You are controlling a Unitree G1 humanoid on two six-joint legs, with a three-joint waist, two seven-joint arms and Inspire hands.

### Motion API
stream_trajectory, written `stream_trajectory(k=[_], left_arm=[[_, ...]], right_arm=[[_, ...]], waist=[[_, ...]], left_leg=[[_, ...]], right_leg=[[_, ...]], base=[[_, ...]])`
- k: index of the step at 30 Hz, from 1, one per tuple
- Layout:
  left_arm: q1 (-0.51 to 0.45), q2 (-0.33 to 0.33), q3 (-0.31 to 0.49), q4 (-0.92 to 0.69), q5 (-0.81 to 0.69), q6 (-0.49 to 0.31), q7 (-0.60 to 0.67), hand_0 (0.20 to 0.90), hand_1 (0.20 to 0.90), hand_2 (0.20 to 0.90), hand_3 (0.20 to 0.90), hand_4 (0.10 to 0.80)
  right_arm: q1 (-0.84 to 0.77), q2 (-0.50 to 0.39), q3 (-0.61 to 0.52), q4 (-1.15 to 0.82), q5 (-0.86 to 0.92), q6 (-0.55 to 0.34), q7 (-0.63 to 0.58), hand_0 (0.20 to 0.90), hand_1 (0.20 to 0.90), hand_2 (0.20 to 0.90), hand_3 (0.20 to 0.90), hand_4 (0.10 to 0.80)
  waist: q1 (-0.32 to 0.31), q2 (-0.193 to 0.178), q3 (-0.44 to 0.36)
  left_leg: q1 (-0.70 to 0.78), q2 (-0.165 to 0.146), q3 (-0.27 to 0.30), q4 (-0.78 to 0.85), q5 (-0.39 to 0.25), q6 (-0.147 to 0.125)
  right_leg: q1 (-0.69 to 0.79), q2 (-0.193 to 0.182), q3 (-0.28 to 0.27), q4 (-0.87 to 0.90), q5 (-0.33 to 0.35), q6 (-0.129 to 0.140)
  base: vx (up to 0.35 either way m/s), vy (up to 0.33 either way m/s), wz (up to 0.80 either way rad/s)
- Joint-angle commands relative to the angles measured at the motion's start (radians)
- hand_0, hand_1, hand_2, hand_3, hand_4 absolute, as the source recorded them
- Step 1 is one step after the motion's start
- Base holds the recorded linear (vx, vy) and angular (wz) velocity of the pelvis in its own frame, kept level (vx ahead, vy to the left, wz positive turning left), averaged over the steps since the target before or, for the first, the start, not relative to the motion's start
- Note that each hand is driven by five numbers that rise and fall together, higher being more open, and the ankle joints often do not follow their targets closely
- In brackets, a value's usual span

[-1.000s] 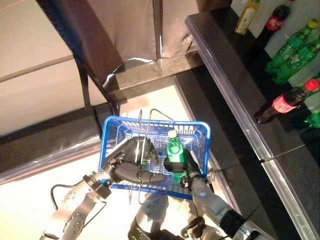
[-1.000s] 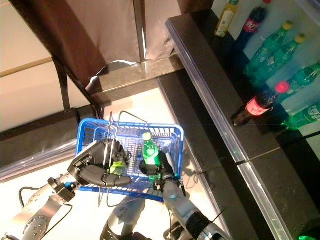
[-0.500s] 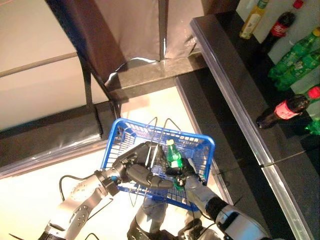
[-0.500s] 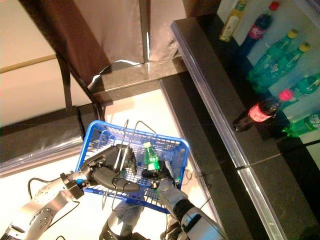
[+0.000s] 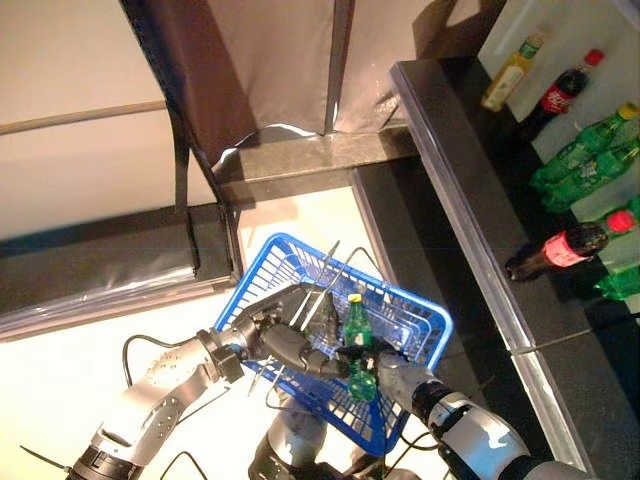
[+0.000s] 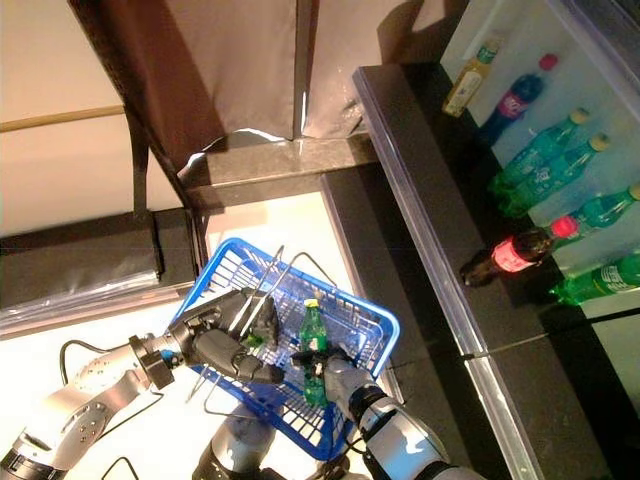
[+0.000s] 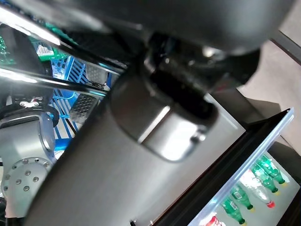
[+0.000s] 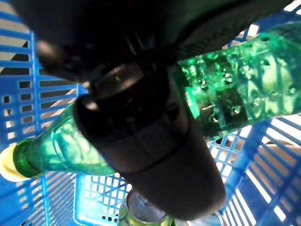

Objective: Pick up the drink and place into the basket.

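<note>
The left arm (image 5: 150,405) is a silver-grey tube of rounded segments, with a black collar at the wrist. The left hand (image 5: 285,345) is dark grey, with thick, blocky fingers. The left wrist view shows a round silver plate (image 7: 26,176) with a ring of small screws. The right hand (image 8: 150,146) is glossy black. The right arm (image 5: 480,440) looks silver-grey with paler shells, though little of it shows.

Head pair overhead; wrist views close.

Count: 1 basket (image 6: 372,322), holding 1 drink (image 6: 313,336) and 2 cans (image 8: 142,214). Outside the basket: 4 green bottles (image 6: 536,154), 2 cola bottles (image 6: 506,255), 1 yellow bottle (image 6: 466,84).
</note>
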Motion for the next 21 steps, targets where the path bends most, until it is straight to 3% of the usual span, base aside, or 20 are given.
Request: stream_trajectory(k=[1, 2, 12, 17, 21], left_arm=[[-0.145, -0.099, 0.121, -0.307, -0.225, -0.204, -0.079, 0.300, 0.300, 0.300, 0.200, 0.100], [-0.139, -0.102, 0.123, -0.307, -0.227, -0.202, -0.079, 0.300, 0.300, 0.300, 0.200, 0.100], [-0.120, -0.087, 0.151, -0.291, -0.252, -0.214, -0.081, 0.300, 0.300, 0.300, 0.200, 0.100], [-0.101, -0.065, 0.169, -0.273, -0.274, -0.246, -0.089, 0.300, 0.300, 0.300, 0.200, 0.100], [-0.066, -0.050, 0.199, -0.259, -0.278, -0.280, -0.106, 0.300, 0.300, 0.300, 0.200, 0.100]], right_arm=[[0.089, 0.062, 0.010, 0.005, 0.084, 0.034, 0.050, 0.599, 0.599, 0.599, 0.549, 0.449], [0.097, 0.062, 0.012, 0.002, 0.082, 0.028, 0.052, 0.900, 0.900, 0.900, 0.900, 0.800], [0.137, 0.058, 0.007, -0.075, 0.087, -0.038, 0.007, 0.900, 0.900, 0.900, 0.900, 0.800], [0.179, 0.048, 0.020, -0.248, 0.129, -0.080, -0.061, 0.900, 0.900, 0.900, 0.900, 0.800], [0.234, 0.027, 0.047, -0.495, 0.129, -0.102, -0.176, 0.900, 0.900, 0.900, 0.900, 0.800]], waist=[[0.005, 0.015, -0.141], [0.004, 0.012, -0.143], [0.000, 0.000, -0.138], [-0.010, -0.011, -0.130], [-0.025, -0.028, -0.122]], left_leg=[[-0.111, -0.058, -0.033, 0.020, 0.093, 0.073], [-0.109, -0.056, -0.031, 0.020, 0.092, 0.075], [-0.113, -0.048, -0.022, 0.023, 0.092, 0.077], [-0.116, -0.043, -0.015, 0.026, 0.090, 0.076], [-0.120, -0.035, -0.006, 0.028, 0.089, 0.075]], right_leg=[[0.115, 0.124, -0.028, -0.063, 0.047, -0.115], [0.115, 0.126, -0.026, -0.063, 0.048, -0.115], [0.113, 0.132, -0.021, -0.063, 0.058, -0.110], [0.108, 0.135, -0.019, -0.062, 0.062, -0.108], [0.102, 0.139, -0.014, -0.060, 0.064, -0.107]], base=[[0.052, -0.009, 0.01], [0.051, -0.006, 0.01], [0.018, -0.012, -0.01], [-0.004, -0.014, -0.01], [-0.006, -0.028, -0.02]])
